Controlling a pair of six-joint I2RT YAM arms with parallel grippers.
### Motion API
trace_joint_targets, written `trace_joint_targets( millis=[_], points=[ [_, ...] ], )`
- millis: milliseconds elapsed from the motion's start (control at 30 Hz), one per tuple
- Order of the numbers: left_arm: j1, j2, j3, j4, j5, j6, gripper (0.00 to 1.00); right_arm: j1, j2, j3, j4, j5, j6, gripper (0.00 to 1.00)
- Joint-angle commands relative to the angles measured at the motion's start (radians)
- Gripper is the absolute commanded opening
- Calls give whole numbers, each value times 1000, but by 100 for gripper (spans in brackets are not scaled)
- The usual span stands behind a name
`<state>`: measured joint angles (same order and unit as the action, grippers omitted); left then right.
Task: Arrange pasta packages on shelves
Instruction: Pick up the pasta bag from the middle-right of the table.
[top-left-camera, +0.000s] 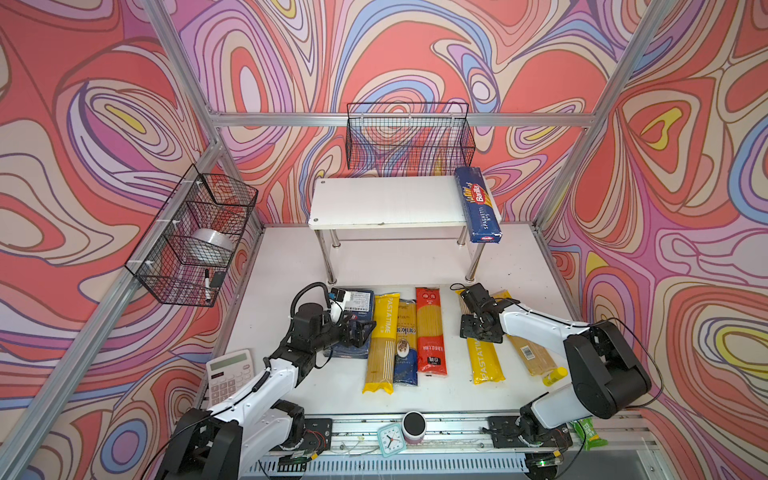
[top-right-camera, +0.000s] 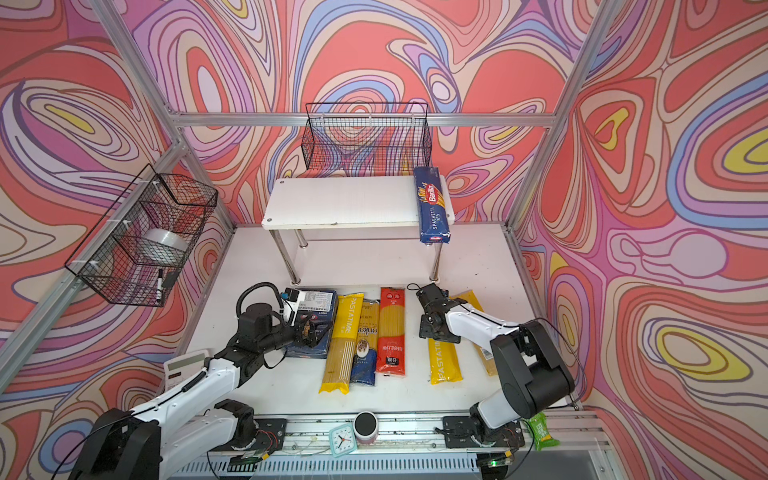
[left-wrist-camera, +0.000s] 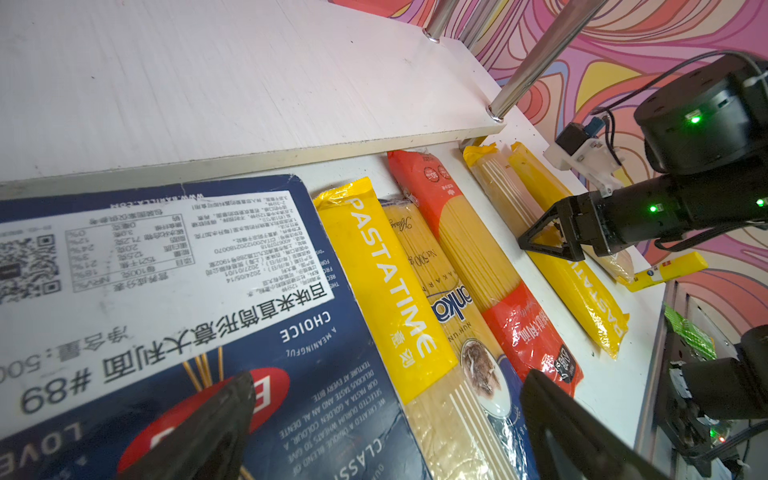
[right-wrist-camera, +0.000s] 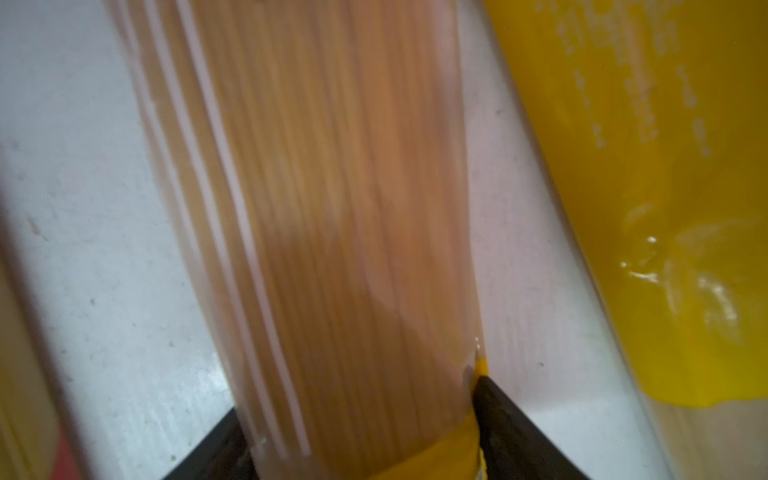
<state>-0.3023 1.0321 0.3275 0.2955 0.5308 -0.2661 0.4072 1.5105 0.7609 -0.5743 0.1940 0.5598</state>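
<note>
The right gripper (top-left-camera: 478, 330) stands over a yellow PASTATIME pack (right-wrist-camera: 353, 208) that lies on the table (top-left-camera: 457, 395) just in front of the white rack (top-left-camera: 386, 199). In the wrist view its jaws straddle the pack's two long edges, and the pack lies flat, not yet lifted.

The left gripper (left-wrist-camera: 388, 386) hovers wide open and holds nothing, above the wide blue Barilla box (left-wrist-camera: 291, 374) in front of the rack's opposite end. Between the two, also on the table in front of the rack, lie a second yellow pack (top-left-camera: 382, 345), a dark blue bag (top-left-camera: 405, 365) and a red bag (top-left-camera: 430, 332). A clear pack (top-left-camera: 530, 353) lies partly under the right arm.

Only one package is on the rack: a slim Barilla box (top-left-camera: 478, 203) lies on the top board at the end nearer the right arm, overhanging the front edge.

The job appears to be at an early stage, with the pick-up of the yellow pack in hand. The grip looks set to fall near the middle of the pack. The next move likely calls for a slow, level lift so the long, limp pack does not sag or slip. A carry to the top board beside the slim box would follow, or a slide onto the lower board.
</note>
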Motion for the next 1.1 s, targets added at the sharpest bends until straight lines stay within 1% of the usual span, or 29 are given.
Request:
trace_joint_targets(
  millis=[0,100,333,400,533,667,700,833,900,1000,1067],
  points=[
    [-8,16,18,22,0,-1,100,5,-36,-52,-13,-61,17,71],
    [-9,27,19,28,0,-1,100,9,-70,-81,1,-63,40,65],
    [-9,54,17,40,-11,4,100,23,-108,-115,44,-64,61,60],
    [-11,62,19,44,-8,4,100,27,-107,-116,52,-68,61,56],
    [-11,69,19,47,-9,4,100,38,-105,-116,52,-65,61,53],
    [-11,68,19,45,-13,7,100,47,-126,-120,47,-72,63,47],
    [-12,69,19,46,-14,7,100,48,-141,-120,45,-77,64,43],
    [-12,73,19,46,-19,5,100,48,-210,-116,46,-103,78,38],
    [-14,74,19,46,-19,5,100,49,-253,-116,62,-126,82,31],
    [-14,73,20,45,-19,5,100,48,-294,-112,46,-104,87,22],
    [-15,70,20,43,-20,5,100,50,-311,-113,37,-95,86,19]
  ],
)
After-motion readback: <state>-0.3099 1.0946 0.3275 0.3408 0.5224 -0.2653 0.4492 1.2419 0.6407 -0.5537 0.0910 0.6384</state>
